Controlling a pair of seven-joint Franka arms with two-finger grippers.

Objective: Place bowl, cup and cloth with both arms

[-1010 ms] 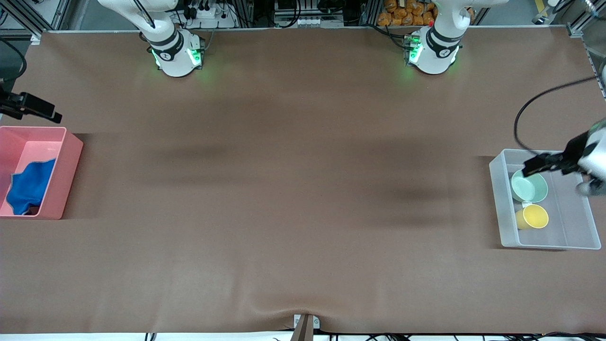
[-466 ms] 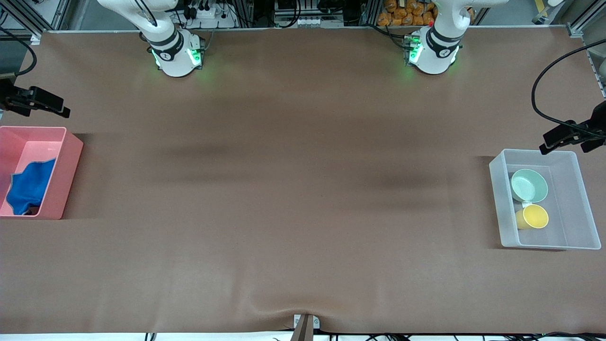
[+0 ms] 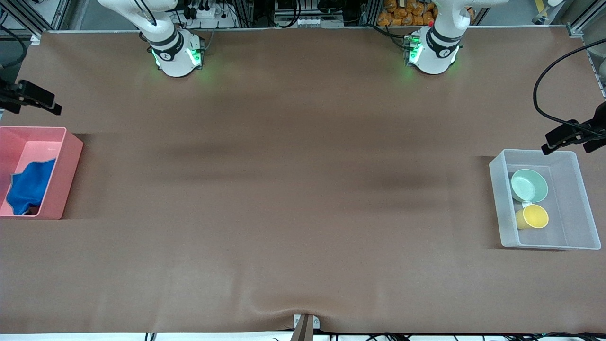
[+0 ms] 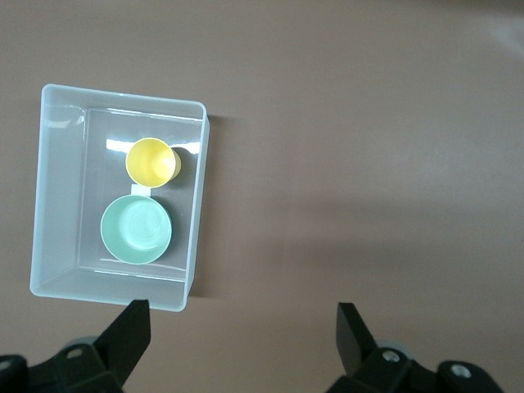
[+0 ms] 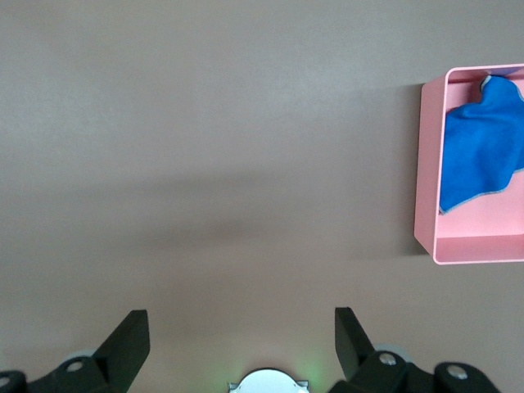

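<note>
The mint-green bowl [image 3: 529,185] and the yellow cup [image 3: 533,217] sit side by side in a clear plastic bin [image 3: 496,203] at the left arm's end of the table. The left wrist view shows the bowl [image 4: 137,229], the cup [image 4: 151,161] and the bin [image 4: 197,188] from above. My left gripper [image 3: 551,142] [image 4: 243,336] hangs open and empty over the mat beside that bin. The blue cloth [image 3: 28,189] [image 5: 479,155] lies crumpled in a pink bin [image 3: 71,175] [image 5: 427,164] at the right arm's end. My right gripper [image 3: 47,102] [image 5: 241,336] is open and empty over bare mat near the pink bin.
A brown mat [image 3: 303,189] covers the whole table between the two bins. Both arm bases [image 3: 176,57] [image 3: 432,54] stand lit green along the edge farthest from the front camera. A black cable [image 3: 539,102] loops above the left gripper.
The left gripper was high over the bowl in the clear bin and has lifted away to the bin's side. The right gripper shifted slightly near the pink bin. Nothing in the bins moved.
</note>
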